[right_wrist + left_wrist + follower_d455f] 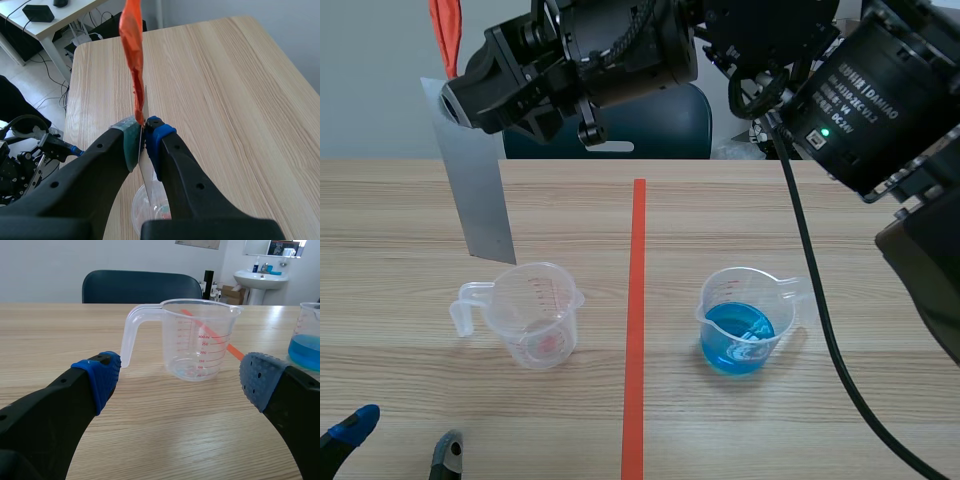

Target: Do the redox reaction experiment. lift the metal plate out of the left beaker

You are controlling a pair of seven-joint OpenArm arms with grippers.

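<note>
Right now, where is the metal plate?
In the scene view the metal plate hangs from the right hand, held above the left beaker, left of the orange tape line.

On the table [410, 220] we find two beakers, one on either side of a tape line [637, 300]: the left beaker [535, 315], and the right beaker [745, 335] with liquid in it. The metal plate [475, 190] hangs upright just above the left beaker, its top pinched in the right gripper [455, 95]. The left gripper [180, 379] sits low before the left beaker, fingers spread. A chair [665, 130] stands behind the table.
</note>
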